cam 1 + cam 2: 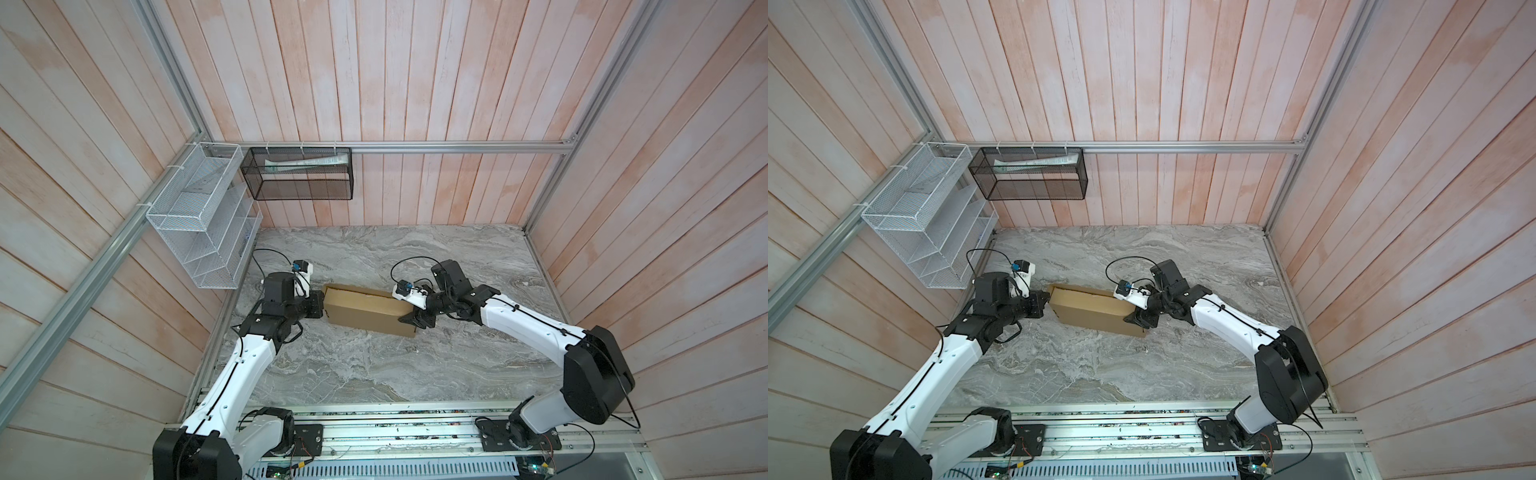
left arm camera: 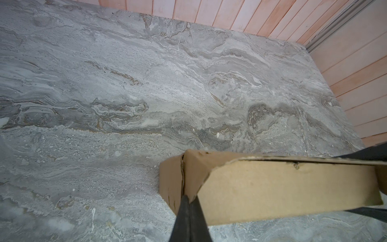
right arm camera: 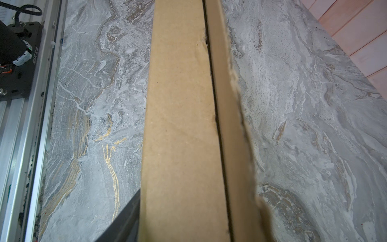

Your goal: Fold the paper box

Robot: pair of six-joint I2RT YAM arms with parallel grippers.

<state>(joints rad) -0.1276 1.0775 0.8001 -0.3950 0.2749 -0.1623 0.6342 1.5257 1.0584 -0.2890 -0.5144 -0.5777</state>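
The paper box (image 1: 365, 309) (image 1: 1092, 309) is a tan cardboard box folded into a long shallow shape, resting on the marble table (image 1: 374, 374). My left gripper (image 1: 322, 305) (image 1: 1047, 303) is at its left end. In the left wrist view the left gripper (image 2: 189, 200) is shut, its tips touching a flap corner of the box (image 2: 282, 188). My right gripper (image 1: 413, 320) (image 1: 1136, 320) straddles the box's right end. In the right wrist view the box (image 3: 180, 125) fills the middle and one dark finger (image 3: 123, 220) shows beside it; the other finger is hidden.
A white wire rack (image 1: 199, 216) and a black mesh basket (image 1: 299, 174) holding papers hang on the back-left walls. An aluminium rail (image 1: 395, 432) with the arm bases runs along the table's front edge. Wooden plank walls close in three sides.
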